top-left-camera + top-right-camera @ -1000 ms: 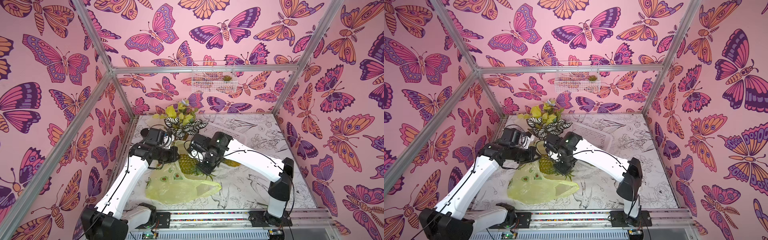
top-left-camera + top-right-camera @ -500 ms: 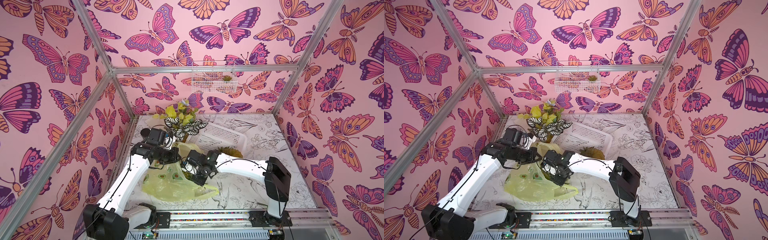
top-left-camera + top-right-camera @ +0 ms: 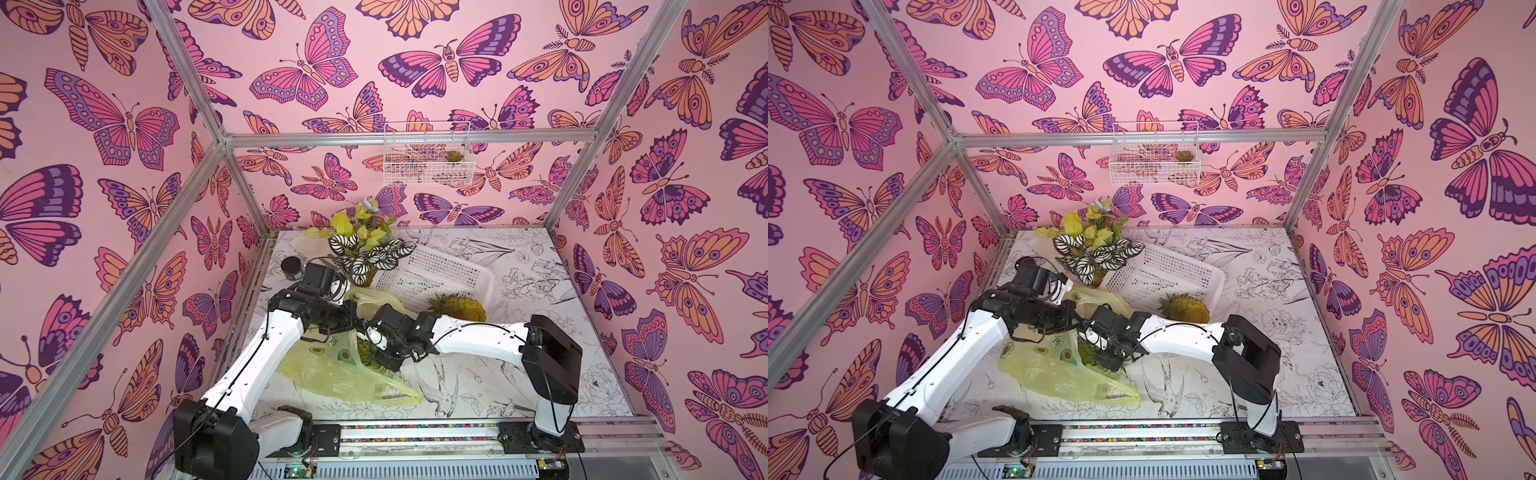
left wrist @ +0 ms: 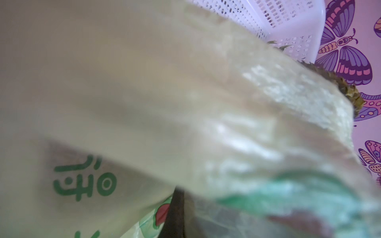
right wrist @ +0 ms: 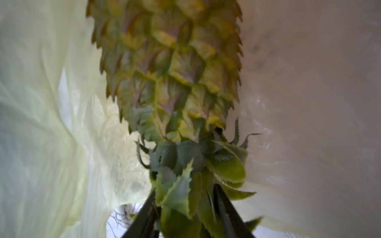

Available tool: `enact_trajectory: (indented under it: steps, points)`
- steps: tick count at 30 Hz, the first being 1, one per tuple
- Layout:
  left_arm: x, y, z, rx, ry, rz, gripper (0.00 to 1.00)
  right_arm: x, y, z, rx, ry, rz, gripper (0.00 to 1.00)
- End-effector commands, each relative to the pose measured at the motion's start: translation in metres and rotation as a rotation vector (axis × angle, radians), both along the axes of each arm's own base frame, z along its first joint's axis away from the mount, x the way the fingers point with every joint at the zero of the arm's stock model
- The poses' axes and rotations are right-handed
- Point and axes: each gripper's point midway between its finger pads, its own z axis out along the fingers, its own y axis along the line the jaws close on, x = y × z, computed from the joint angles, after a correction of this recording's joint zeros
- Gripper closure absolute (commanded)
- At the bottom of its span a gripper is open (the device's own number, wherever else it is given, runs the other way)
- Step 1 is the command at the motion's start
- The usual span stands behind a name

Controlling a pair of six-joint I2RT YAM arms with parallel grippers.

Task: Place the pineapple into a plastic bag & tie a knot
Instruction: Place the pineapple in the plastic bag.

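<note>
Left gripper (image 3: 354, 326): clenched on the raised rim of the plastic bag (image 3: 332, 376), holding the mouth up. Right gripper (image 5: 184, 191): fingers straddle the crown leaves of the pineapple (image 5: 171, 61); gripping or loose, cannot tell. Pineapple sits body-first inside the bag mouth, crown outward. A second pineapple (image 3: 461, 306) lies against the white basket (image 3: 436, 270).
</note>
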Motion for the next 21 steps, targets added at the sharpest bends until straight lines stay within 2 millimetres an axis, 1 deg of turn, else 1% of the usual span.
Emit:
enact_trajectory:
  steps: [1,3,5,6,8,10,11,12,14,15,18,19,21]
  points:
    - [-0.007,-0.005,-0.004,-0.026,0.030,-0.008,1.00,0.015,0.025,0.018,0.120,-0.068,-0.037,0.41]
    - [-0.006,-0.003,-0.004,-0.018,0.026,0.003,1.00,0.013,0.019,0.025,0.123,-0.078,-0.039,0.31]
    - [-0.005,-0.002,-0.003,-0.020,0.020,0.011,1.00,0.010,0.010,0.038,0.122,-0.088,-0.035,0.23]
    - [-0.005,-0.002,-0.003,-0.020,0.021,0.013,1.00,0.006,0.004,0.044,0.115,-0.086,-0.022,0.20]
    - [-0.005,-0.002,-0.003,-0.021,0.017,0.013,1.00,-0.005,-0.011,0.058,0.108,-0.075,0.002,0.10]
    - [-0.005,-0.002,-0.004,-0.017,0.015,0.013,1.00,-0.019,-0.030,0.071,0.095,-0.057,0.031,0.04]
    - [-0.004,-0.002,-0.004,-0.017,0.015,0.013,1.00,-0.025,-0.042,0.071,0.070,-0.043,0.040,0.02]
    - [-0.004,-0.002,-0.004,-0.018,0.012,0.011,1.00,-0.032,-0.056,0.084,0.076,-0.051,0.045,0.02]
    - [-0.002,-0.003,-0.005,-0.022,0.011,0.009,1.00,-0.039,-0.079,0.093,0.063,-0.062,0.043,0.02]
    - [-0.002,-0.004,-0.006,-0.024,0.012,0.005,1.00,-0.040,-0.090,0.100,0.067,-0.079,0.017,0.02]
    - [-0.002,-0.006,-0.008,-0.031,0.019,-0.007,1.00,-0.046,-0.107,0.123,0.118,-0.082,-0.005,0.03]
    - [-0.001,-0.006,-0.008,-0.031,0.021,-0.008,1.00,-0.041,-0.111,0.132,0.131,-0.084,-0.039,0.03]
    - [-0.002,-0.007,-0.008,-0.034,0.022,-0.016,1.00,-0.018,-0.123,0.157,0.158,-0.090,-0.175,0.05]
